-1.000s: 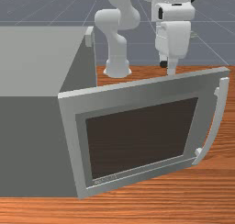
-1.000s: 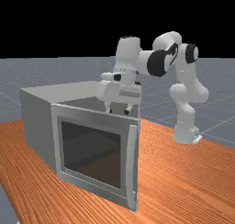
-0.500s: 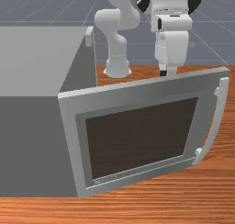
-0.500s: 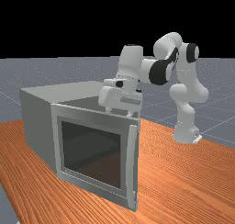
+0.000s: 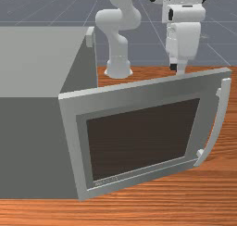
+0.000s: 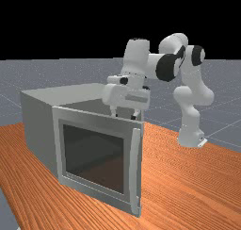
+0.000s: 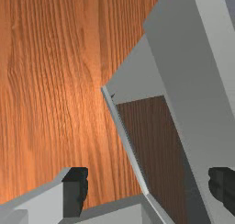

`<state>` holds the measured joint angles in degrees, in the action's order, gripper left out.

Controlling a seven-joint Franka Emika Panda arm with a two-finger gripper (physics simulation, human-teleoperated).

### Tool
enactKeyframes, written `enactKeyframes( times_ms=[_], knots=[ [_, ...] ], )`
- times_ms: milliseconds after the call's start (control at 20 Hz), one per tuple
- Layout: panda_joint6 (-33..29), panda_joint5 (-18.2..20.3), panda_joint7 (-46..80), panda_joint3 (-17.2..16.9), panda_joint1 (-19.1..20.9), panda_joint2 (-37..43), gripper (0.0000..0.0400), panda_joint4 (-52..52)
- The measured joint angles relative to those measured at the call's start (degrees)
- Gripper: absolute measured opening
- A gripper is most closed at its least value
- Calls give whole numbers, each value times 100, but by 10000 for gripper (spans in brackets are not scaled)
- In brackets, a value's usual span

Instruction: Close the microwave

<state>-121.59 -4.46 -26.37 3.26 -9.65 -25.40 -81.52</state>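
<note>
microwave door wide open, gripper apart and empty on its far side

nearest, in the front view: the wooden table [image 5: 185, 199], grain running across the foreground. on it, toward the front view's left, sits the microwave [image 5: 37, 63], a grey box running off that side of the front view.

its door [image 5: 139, 91] stands upright and open. one end joins the box's near corner; the rest swings out toward the front view's right, that free end set a little farther back than the joined one. a dark window [image 5: 143, 141] is set in the middle of the door's outer face. a pale curved handle [image 5: 216, 128] runs down the free end, at the front view's right. from the far view: box at left, door across its near side, handle at the door's right end.

beyond the door, in the front view, the gripper [image 6: 124, 116] points down, close to the top edge, past the door's middle toward the handle. contact with the door: cannot tell. wrist view: the two fingers [image 7: 75, 191] are spread wide, with nothing clasped. grey faces of the microwave and wood of the table lie below the hand.

farthest, in the front view: the arm's base [image 5: 118, 70], white, on the table, left of the gripper as seen there. in the far view the base is at right, and the arm [image 6: 193, 94] bends up from it and over toward the left.
</note>
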Motion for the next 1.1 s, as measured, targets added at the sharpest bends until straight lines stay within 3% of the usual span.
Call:
enactKeyframes(
  times_ms=[150, 550, 750, 1100],
  knots=[
    [-187, -26, -113, 5, 27, 109, 390, -155],
    [390, 235, -209, 90, 91, 52, 400, 359],
    [531, -11, 176, 38, -131, -80, 400, 590],
    [800, 77, -28, 91, -109, -599, 400, 1419]
  ],
)
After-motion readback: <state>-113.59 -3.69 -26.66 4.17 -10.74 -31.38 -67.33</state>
